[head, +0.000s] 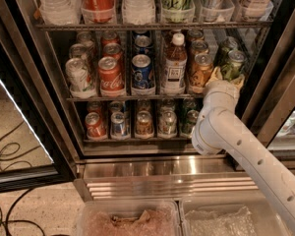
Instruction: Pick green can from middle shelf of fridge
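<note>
The fridge [266, 77] stands open, and its middle shelf [137, 98] carries lanes of cans. Two dark green cans stand at the shelf's right end: the front green can [234, 62] and another [226, 47] behind it. My gripper [227, 78] is at the base of the front green can, reaching in from below right on the white arm [221, 127]. The wrist hides the lower part of that can.
Left of the green cans stand an amber can [201, 72], a white-capped bottle [174, 63], a blue can [142, 73], a red cola can [111, 75] and a whitish can [78, 75]. Smaller cans [137, 124] fill the rack below. The glass door [19, 132] hangs open at left; plastic bins [128, 220] sit below.
</note>
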You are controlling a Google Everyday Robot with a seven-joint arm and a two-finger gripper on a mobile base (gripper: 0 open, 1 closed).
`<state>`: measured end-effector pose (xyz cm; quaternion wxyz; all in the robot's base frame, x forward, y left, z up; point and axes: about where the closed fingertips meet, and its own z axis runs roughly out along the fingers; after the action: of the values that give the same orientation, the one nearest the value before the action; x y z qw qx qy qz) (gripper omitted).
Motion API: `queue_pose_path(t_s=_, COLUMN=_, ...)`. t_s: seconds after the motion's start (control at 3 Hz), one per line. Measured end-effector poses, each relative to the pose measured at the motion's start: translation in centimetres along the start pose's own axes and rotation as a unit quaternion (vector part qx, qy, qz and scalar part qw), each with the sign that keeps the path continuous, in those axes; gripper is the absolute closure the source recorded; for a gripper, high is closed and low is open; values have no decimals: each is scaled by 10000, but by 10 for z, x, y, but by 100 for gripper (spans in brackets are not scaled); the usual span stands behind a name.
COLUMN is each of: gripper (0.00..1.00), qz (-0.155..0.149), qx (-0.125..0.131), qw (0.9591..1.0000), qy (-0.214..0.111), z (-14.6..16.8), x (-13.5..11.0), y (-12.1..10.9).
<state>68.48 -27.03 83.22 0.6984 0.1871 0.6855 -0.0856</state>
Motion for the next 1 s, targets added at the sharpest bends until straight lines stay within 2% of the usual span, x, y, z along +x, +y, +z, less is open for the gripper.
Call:
queue_pose_path(t_s=0.33, gripper=100, qz=-36, qx=-85, qw=9999, qy=57, z=2, x=-9, y=-3)
queue_pose_path(t_s=0.67, gripper=100, qz=-44, qx=-123, qw=9997, qy=-202, z=-7, x=-42, y=-23)
queue_pose_path(t_s=1.0, gripper=100, qz=181, qx=-210, qw=9995, qy=-147, z=-38, x=-48, y=-30)
